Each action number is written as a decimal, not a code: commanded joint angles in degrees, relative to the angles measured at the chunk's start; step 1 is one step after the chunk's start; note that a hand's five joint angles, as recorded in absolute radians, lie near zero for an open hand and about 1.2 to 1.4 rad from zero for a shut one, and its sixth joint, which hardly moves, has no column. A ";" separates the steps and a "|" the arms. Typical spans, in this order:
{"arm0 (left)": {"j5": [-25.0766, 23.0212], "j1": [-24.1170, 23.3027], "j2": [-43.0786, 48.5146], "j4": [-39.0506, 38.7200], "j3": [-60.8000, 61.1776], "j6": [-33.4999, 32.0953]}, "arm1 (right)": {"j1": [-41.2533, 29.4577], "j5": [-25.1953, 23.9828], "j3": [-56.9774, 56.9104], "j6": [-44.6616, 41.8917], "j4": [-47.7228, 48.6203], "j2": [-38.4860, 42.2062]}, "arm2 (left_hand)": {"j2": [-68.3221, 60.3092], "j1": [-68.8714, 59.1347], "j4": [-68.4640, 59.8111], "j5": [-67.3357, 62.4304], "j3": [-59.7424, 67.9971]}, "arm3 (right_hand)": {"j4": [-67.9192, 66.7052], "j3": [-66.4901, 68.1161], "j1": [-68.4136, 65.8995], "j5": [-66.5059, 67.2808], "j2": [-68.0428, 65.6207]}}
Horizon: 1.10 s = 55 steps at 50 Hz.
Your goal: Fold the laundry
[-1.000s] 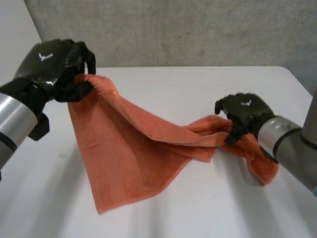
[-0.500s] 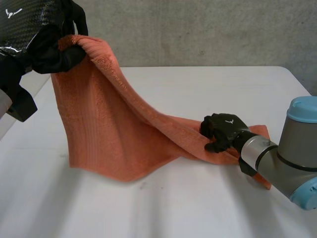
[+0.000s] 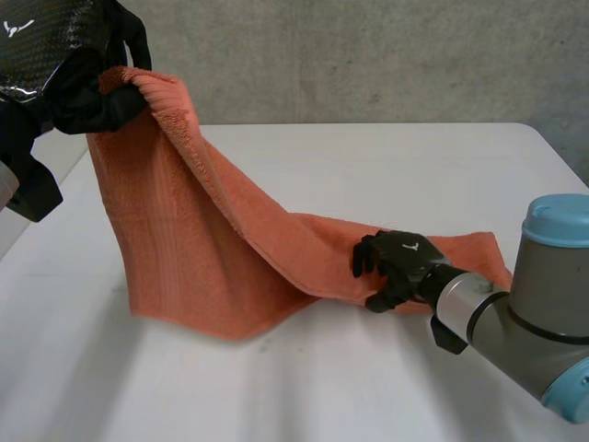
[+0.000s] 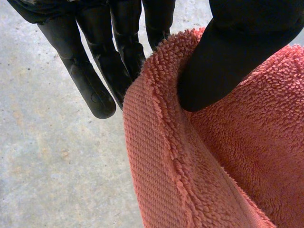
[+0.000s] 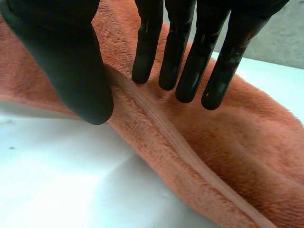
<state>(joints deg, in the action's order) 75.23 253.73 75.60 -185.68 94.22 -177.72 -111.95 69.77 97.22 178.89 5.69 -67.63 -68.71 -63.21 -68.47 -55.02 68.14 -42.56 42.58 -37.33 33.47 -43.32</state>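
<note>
As the left robot hand [image 3: 78,87] keeps a corner of the towel [image 3: 184,249] pinched high, the right robot hand [image 3: 400,262], half open over the hem on the desk [image 3: 276,387], has slid inward, straightening that edge for folding.

White logo [image 3: 20,27] on left hand [image 3: 51,69], right hand [image 3: 398,261]; no lettering

The towel [image 3: 212,249] is rough looped terry cloth with a flat-woven hem band. The left hand [image 3: 46,55] has a glossy carbon-weave shell and matt fingers [image 4: 90,80]. The surface [image 3: 368,166] is smooth.
</note>
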 commanded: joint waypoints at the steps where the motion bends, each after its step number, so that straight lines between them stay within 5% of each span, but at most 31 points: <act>1: 0.00 0.18 0.08 -0.03 0.17 -0.08 | -2.92 0.02 0.43 0.06 0.20 0.13 | -11.29 -16.79 -11.53 -14.98 11.86 | -5.38 5.35 -10.60 4.46 -4.61; 7: 0.00 0.18 0.43 -0.03 0.00 -0.08 | -4.68 0.54 0.87 -0.03 0.81 0.39 | -11.29 -16.79 -11.53 -14.98 11.86 | -6.38 6.35 -11.60 5.46 -5.61; 11: 0.00 0.27 0.43 -0.03 -0.09 0.00 | -4.95 1.16 0.25 -0.38 0.99 1.44 | -11.29 -16.79 -11.53 -14.98 11.86 | -14.44 14.41 -19.66 13.52 -13.67; 14: 0.09 0.62 0.43 -0.03 -0.18 0.09 | -4.24 2.39 -0.01 -0.73 0.82 2.32 | -11.29 -16.79 -11.53 -14.98 11.86 | -37.35 37.32 -42.57 36.43 -36.58; 19: 0.70 1.15 0.43 0.14 0.00 0.09 | -3.89 4.15 -0.45 -1.08 0.29 1.27 | -11.29 -16.79 -11.53 -14.98 11.86 | -37.44 37.42 -42.67 36.53 -36.68; 26: 0.44 2.47 0.78 0.49 1.14 -0.08 | 1.90 4.42 -1.33 -7.49 -2.51 -17.08 | -11.29 -16.79 -11.53 -14.98 11.86 | -37.44 37.42 -42.67 36.53 -36.68; 30: 0.18 3.61 3.15 1.46 3.60 -0.70 | 4.72 3.54 -5.19 -15.83 -14.19 -21.32 | -11.29 -16.79 -11.53 -14.98 11.86 | -37.44 37.42 -42.67 36.53 -36.68; 39: 0.00 2.65 14.28 6.29 8.69 -6.21 | 4.73 4.41 -8.01 -36.11 -35.02 -17.11 | -11.29 -16.79 -11.53 -14.98 11.86 | -37.44 37.42 -42.67 36.53 -36.68; 49: 0.35 1.94 27.14 6.12 3.79 -13.26 | 4.55 7.84 -12.48 -37.30 -31.71 -3.40 | -11.29 -16.79 -11.53 -14.98 11.86 | -37.44 37.42 -42.67 36.53 -36.68; 55: 0.79 0.19 33.38 5.59 -12.26 -13.71 | 4.63 12.93 -26.70 -36.86 -24.77 2.67 | -11.29 -16.79 -11.53 -14.98 11.86 | -37.44 37.42 -42.67 36.53 -36.68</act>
<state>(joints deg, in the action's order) 75.75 255.48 103.63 -179.43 96.26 -190.86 -107.35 78.27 83.05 141.10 -25.69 -70.51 -68.71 -63.21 -68.47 -55.02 68.15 -68.26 67.58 -55.74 56.18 -66.98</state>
